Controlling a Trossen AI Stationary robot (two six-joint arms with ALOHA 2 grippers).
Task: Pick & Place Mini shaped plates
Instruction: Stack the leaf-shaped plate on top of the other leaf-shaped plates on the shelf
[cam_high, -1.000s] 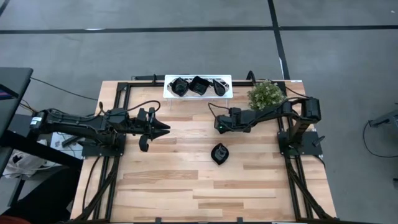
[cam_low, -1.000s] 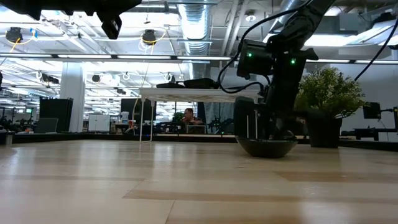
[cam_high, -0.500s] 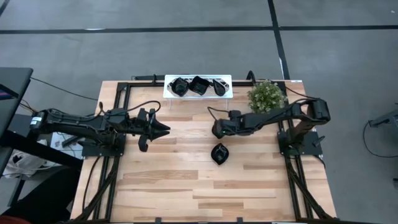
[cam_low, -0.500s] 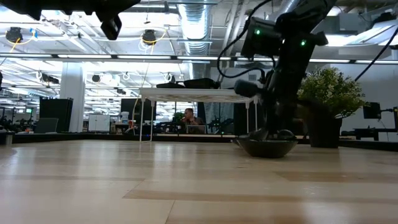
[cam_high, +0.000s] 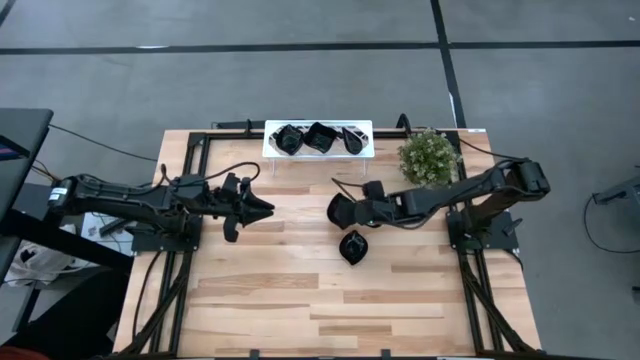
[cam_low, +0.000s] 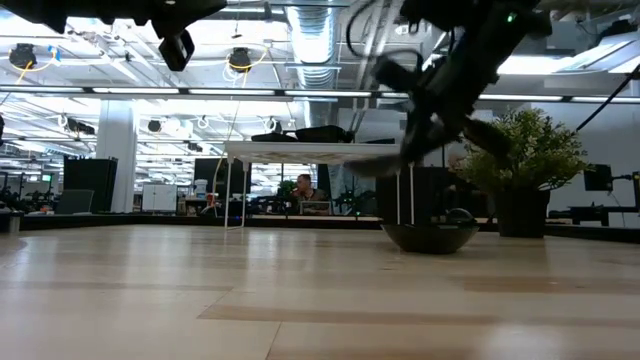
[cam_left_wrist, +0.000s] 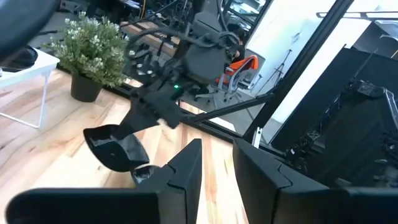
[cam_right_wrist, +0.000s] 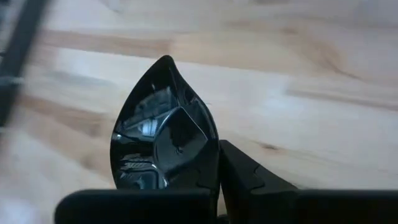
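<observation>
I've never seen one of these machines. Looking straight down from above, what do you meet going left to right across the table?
left gripper → leaf-shaped plate held by the right gripper → potted plant

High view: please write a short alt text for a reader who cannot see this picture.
Seen from above, the right gripper holds a black leaf-shaped plate above a wooden table, near another black plate lying on the wood. The left gripper waits apart; a white tray with three plates stands at the far edge.

Right claw motion-blurred in low view; upper arm cut off by picture edge.
</observation>
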